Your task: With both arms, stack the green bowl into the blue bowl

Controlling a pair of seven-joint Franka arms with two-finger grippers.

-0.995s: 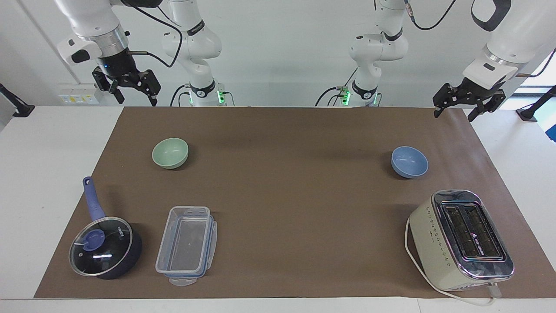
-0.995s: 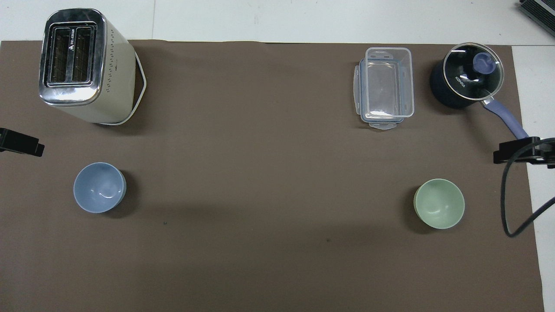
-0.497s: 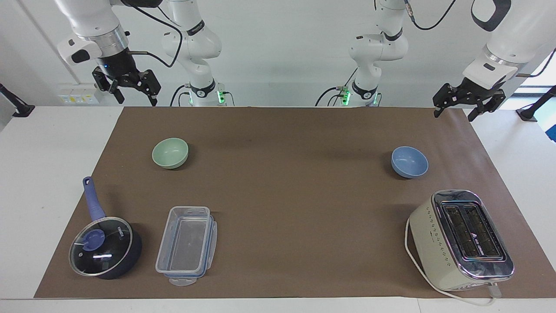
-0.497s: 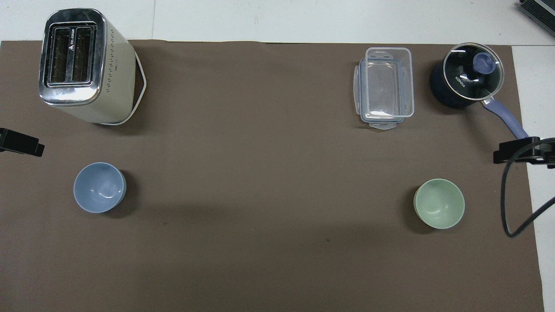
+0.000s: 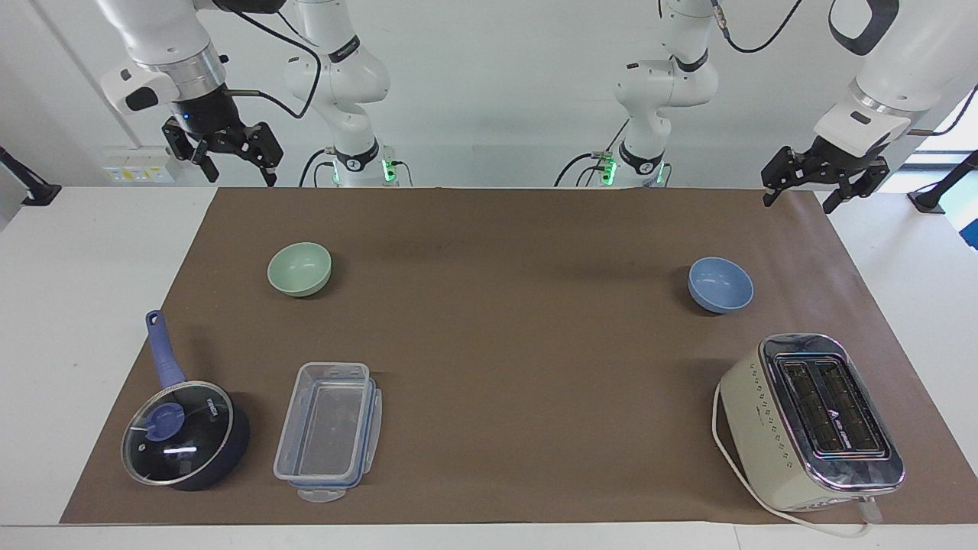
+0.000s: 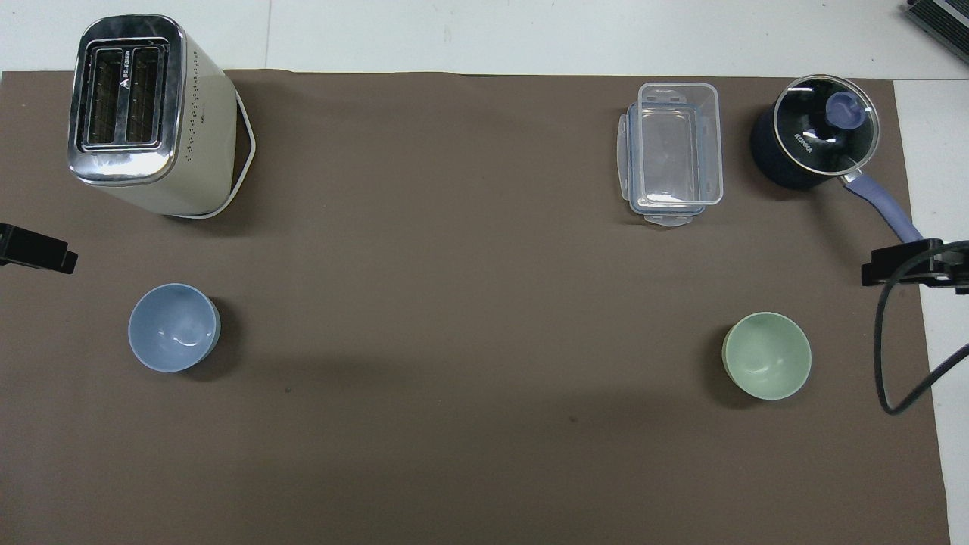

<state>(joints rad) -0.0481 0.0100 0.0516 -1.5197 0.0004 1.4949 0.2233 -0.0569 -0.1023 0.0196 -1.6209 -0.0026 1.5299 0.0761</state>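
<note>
The pale green bowl (image 5: 299, 269) sits upright on the brown mat toward the right arm's end of the table; it also shows in the overhead view (image 6: 767, 356). The light blue bowl (image 5: 720, 285) sits upright toward the left arm's end (image 6: 174, 328). The two bowls are far apart and both are empty. My right gripper (image 5: 241, 172) hangs open and empty, raised over the mat's right side. My left gripper (image 5: 798, 200) hangs open and empty, raised over the mat's left side. In the overhead view only their tips show, the left (image 6: 38, 253) and the right (image 6: 905, 265).
A cream toaster (image 5: 810, 420) stands farther from the robots than the blue bowl. A clear plastic container (image 5: 328, 431) and a dark blue saucepan with glass lid (image 5: 183, 431) lie farther out than the green bowl. A black cable (image 6: 889, 356) hangs by the right gripper.
</note>
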